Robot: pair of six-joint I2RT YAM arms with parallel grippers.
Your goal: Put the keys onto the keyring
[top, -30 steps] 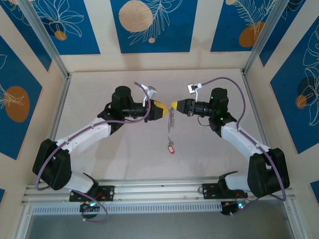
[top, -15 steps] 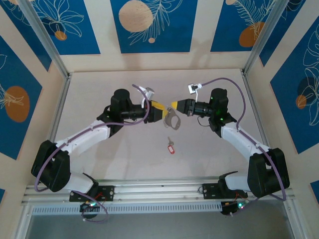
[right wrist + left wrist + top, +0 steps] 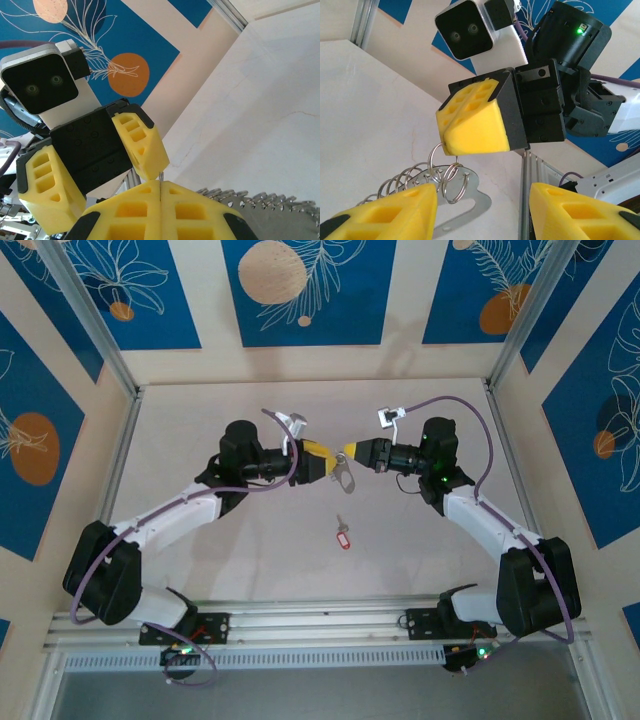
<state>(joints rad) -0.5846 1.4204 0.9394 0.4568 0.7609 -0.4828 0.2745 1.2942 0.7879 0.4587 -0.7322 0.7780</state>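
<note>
Right end effector (image 3: 347, 451) clenched, seemingly on keyring (image 3: 344, 477), left end effector (image 3: 332, 462) released, keys (image 3: 343, 536) on table (image 3: 420, 560).

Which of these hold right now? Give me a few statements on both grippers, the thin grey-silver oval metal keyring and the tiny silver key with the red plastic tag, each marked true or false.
1. The right gripper is shut on the thin grey-silver oval metal keyring. True.
2. The left gripper is clamped shut. False: its yellow fingers stand apart.
3. The tiny silver metal key with the red rectangular plastic tag hangs on the keyring. False: it lies on the pale table, apart from the keyring and nearer the arm bases.
4. The keyring sits between the two gripper tips. True.
</note>
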